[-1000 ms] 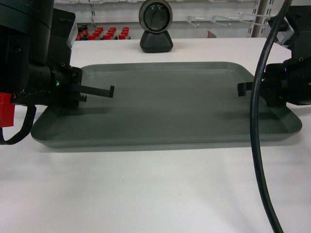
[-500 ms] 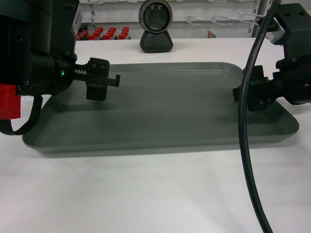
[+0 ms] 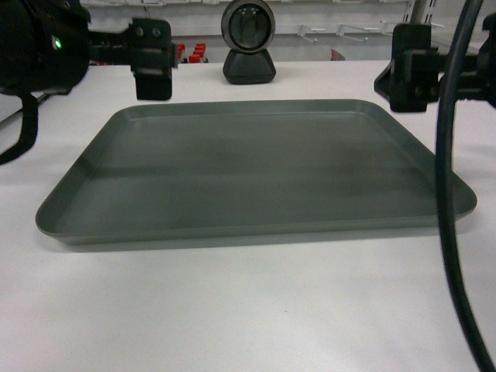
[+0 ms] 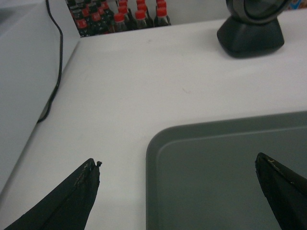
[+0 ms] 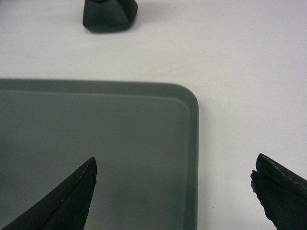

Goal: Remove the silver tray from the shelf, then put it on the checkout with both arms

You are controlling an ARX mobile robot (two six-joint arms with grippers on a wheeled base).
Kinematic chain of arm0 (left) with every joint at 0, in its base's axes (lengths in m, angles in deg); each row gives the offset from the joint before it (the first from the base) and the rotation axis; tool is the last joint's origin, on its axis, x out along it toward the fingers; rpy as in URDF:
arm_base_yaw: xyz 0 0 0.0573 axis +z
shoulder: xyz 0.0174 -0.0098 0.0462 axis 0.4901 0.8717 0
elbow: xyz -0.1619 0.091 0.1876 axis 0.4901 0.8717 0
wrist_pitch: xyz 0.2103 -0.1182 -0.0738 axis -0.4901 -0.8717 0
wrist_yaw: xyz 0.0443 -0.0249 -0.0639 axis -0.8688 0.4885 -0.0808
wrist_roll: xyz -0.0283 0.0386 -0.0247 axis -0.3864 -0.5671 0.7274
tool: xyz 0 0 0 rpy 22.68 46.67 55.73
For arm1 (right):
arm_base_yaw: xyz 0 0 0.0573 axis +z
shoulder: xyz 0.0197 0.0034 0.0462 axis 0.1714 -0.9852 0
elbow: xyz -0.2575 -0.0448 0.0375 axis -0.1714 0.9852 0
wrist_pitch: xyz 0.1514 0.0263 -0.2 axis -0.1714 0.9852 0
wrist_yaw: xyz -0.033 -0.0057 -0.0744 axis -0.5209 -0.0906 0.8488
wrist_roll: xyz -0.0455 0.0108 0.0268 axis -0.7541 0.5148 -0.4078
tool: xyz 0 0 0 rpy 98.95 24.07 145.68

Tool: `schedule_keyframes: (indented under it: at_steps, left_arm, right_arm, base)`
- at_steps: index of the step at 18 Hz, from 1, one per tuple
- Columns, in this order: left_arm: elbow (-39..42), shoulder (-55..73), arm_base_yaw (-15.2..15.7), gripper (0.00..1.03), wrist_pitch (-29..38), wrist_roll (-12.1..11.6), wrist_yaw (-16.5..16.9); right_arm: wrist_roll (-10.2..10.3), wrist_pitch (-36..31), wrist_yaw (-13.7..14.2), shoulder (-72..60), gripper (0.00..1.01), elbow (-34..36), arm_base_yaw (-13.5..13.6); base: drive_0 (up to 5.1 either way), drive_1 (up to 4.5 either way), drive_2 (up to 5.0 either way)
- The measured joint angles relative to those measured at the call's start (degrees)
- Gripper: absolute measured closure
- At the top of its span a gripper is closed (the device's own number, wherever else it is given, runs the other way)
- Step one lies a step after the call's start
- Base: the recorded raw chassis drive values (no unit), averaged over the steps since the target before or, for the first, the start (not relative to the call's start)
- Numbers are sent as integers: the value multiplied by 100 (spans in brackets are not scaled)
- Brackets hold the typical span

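Now the tray [image 3: 256,174] lies flat on the checkout [image 3: 232,310], nearer its far side, just short of the black scanner [image 3: 249,43] standing behind it. Both my pincers are released and hold nothing. My left gripper [image 4: 177,191] hangs with its fingers spread wide over the tray's far left corner, one finger over white tabletop, the other over the tray floor. My right gripper [image 5: 175,191] does the same at the far right corner. In the head view both sit high, clear of the rim.

I judge the placing done, so the job in hand is to back away cleanly: lift straight up, keep the fingers apart, and pull both arms out together so neither catches the rim and drags the tray. The cable [image 3: 457,232] hanging on my right should stay off it too.

The tray is dull dark grey-green, matte, rectangular with rounded corners and a low upturned rim. It holds nothing and sits level on the white top.
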Motion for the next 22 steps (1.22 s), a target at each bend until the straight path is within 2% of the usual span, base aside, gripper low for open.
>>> schedule_keyframes:
  at_steps: [2, 4, 5, 8, 11, 12, 13, 14, 15, 20, 22]
  left_arm:
    - [20, -446, 96, 5, -155, 157, 114]
    - [79, -1150, 249, 5, -601, 501, 345]
    - [166, -1429, 293, 5, -649, 597, 369]
    - [544, -2389, 544, 5, -1126, 765, 455]
    - [796, -3016, 745, 5, -1370, 586, 409]
    - [938, -3102, 850, 9, -903, 442, 728]
    - [1510, -3421, 1005, 24, -190, 177, 1364]
    - [2194, -3781, 1130, 40, 140, 46, 1576]
    - [2693, -4000, 1233, 57, 326, -11, 1672]
    - [3193, -4321, 1298, 76, 472, -17, 1803]
    - [3567, -4625, 1445, 98, 549, -15, 1917]
  right_arm:
    - [146, 9, -44, 319, 3, 0, -61]
    - [229, 61, -101, 723, 3, 0, -199]
    - [249, 118, -140, 927, 3, 0, -273]
    - [398, 348, -236, 1733, 3, 4, -450]
    - [627, 695, -315, 2461, 3, 232, -444]
    - [588, 498, -55, 2566, 5, 304, -376]
    - [184, -254, 852, 2896, 19, 848, -249]
    - [-177, -645, 1207, 3344, 36, 1620, -282]
    - [-323, -839, 1200, 3661, 52, 2260, -385]
    - [-391, -1058, 1099, 3978, 72, 2896, -496]
    - [-424, -1196, 986, 4319, 94, 3355, -623]
  base:
    - [0, 0, 0]
    - [0, 0, 0]
    - [0, 0, 0]
    - [0, 0, 0]
    - [0, 0, 0]
    - [0, 0, 0]
    - [0, 0, 0]
    - [0, 0, 0]
    - [0, 0, 0]
    - [0, 0, 0]
    - [0, 0, 0]
